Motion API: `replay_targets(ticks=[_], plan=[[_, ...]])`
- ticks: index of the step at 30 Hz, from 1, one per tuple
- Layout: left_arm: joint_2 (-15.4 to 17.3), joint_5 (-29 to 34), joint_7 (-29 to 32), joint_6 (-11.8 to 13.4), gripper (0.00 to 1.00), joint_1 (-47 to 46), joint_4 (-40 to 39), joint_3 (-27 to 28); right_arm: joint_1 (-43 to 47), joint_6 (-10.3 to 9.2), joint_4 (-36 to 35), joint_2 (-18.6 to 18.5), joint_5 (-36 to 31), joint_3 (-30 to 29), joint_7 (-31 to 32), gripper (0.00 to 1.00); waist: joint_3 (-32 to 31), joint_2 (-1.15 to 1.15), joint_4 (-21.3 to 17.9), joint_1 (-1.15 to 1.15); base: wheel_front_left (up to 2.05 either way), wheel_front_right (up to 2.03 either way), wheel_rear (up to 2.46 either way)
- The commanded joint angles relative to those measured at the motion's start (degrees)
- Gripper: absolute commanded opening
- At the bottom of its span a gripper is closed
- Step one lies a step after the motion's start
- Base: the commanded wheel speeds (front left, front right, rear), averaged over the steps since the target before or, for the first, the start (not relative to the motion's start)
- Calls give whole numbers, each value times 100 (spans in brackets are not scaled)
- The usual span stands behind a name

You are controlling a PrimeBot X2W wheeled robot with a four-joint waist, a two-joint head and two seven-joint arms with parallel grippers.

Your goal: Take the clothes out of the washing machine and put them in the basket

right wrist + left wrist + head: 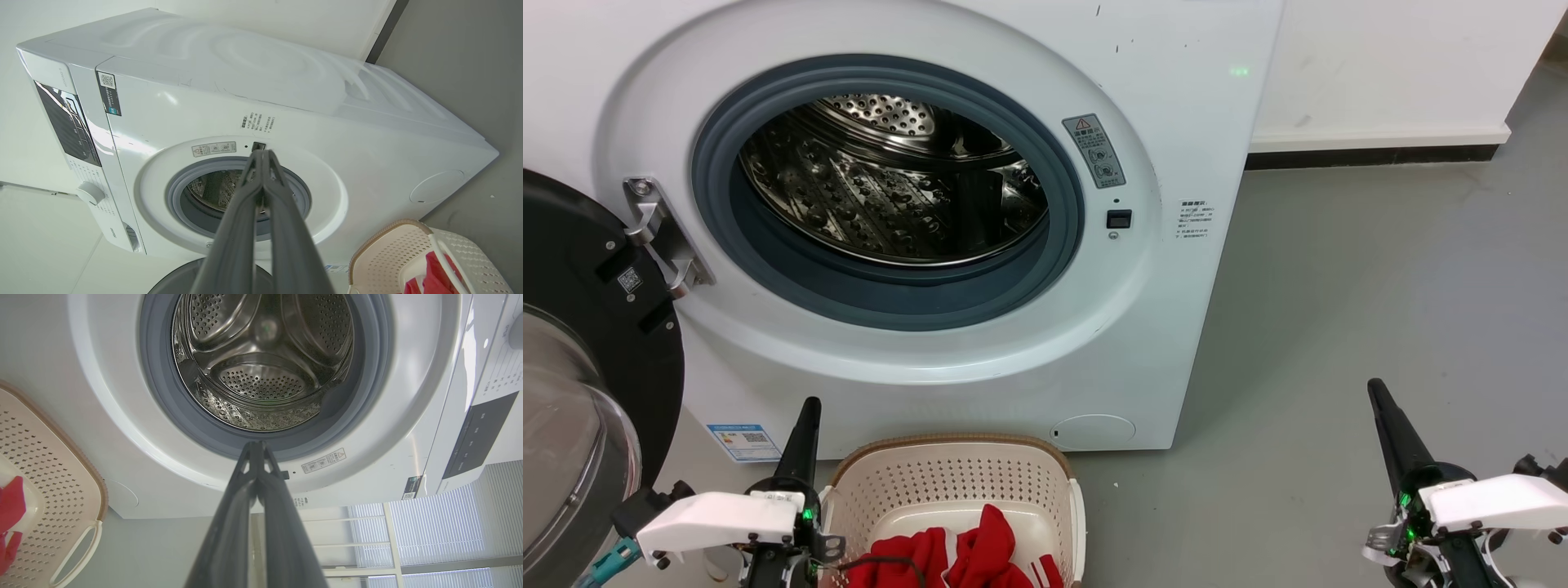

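1. The left gripper (256, 445) is seen with its two dark fingers pressed together at the tips, nothing being held between them; in the left wrist view they are aimed at the lower edge of the grey seal (229, 437).
2. The right gripper (263, 152) is likewise closed on nothing, its fingers met tip to tip; in the right wrist view they are pointed towards the porthole.
3. In the head view the left gripper is held just beside the left rim of the basket (947, 442); the right gripper is held over the grey floor (1380, 286), well apart from the basket.
4. The clothes (980, 543) are found in the basket, heaped at its near end; red fabric with white striped trim is shown.
5. The basket is set on the floor just in front of the washer (1192, 122), below the porthole.
6. The perforated steel of the drum (882, 204) is seen through the porthole; the door (580, 269) is swung open to the left on its hinge.
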Motion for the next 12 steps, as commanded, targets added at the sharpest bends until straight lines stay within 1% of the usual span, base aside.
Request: replay_targets(ticks=[1,12], plan=[[0,-92,26,-28,0,-105,-7,10,-136,-1,13,-2,109,-29,21,0,1,0,0,0,0,0,0],[-8,-605,119,-41,0,-151,52,48,-190,-1,106,15,616,-113,52,0,8,0,0,0,0,0,0]])
